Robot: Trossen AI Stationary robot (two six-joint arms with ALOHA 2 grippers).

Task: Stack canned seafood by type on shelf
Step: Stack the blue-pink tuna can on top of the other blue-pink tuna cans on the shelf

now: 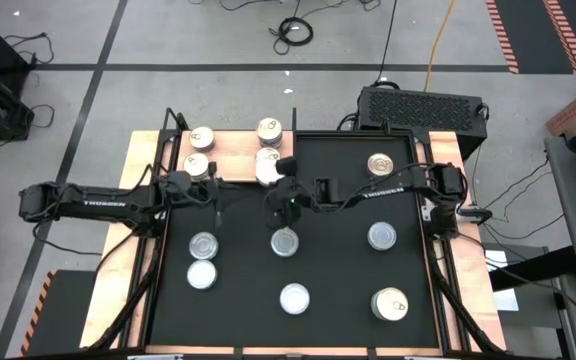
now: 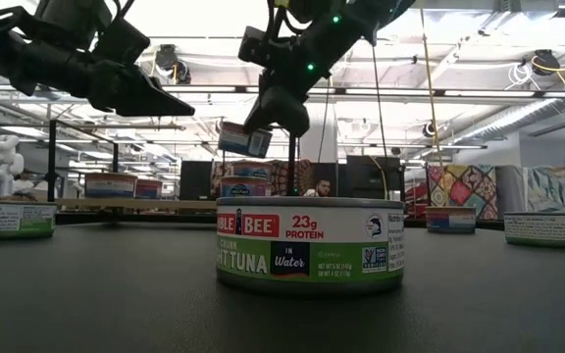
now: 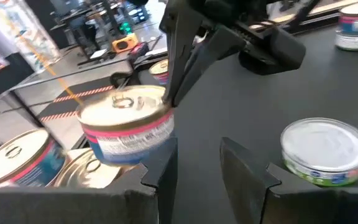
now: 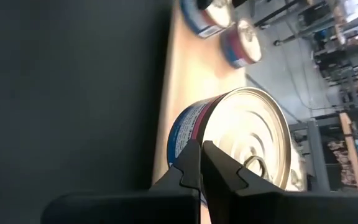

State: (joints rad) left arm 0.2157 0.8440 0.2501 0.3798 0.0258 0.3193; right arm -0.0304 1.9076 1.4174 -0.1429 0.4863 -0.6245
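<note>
Low view: red/blue-label tin (image 2: 244, 139) hangs tilted in the air above the shelf (image 1: 230, 145), rim pinched in the right gripper (image 2: 263, 126) jaws, pressed together on it. Left gripper (image 1: 215, 186) hovers beside it, jaws spread, nothing between them.

Open black mat (image 1: 338, 250) between scattered tins (image 1: 285, 242).
</note>
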